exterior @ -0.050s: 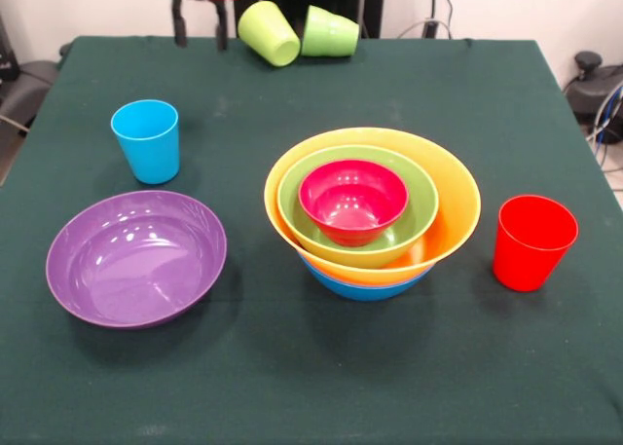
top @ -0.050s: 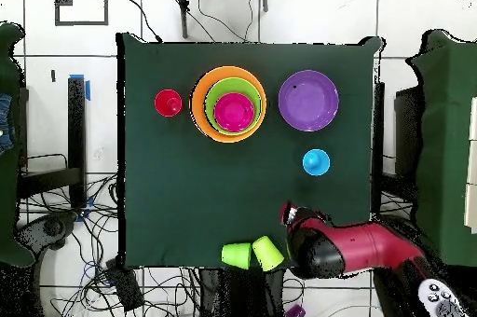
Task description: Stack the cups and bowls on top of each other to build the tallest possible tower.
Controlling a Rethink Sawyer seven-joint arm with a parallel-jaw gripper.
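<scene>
While the gripper hangs empty at the table's far edge, fingers parted, two green cups lie tipped beside it; the blue cup and red cup stand upright. The tower sits mid-table, red bowl innermost; a purple bowl rests apart.
</scene>
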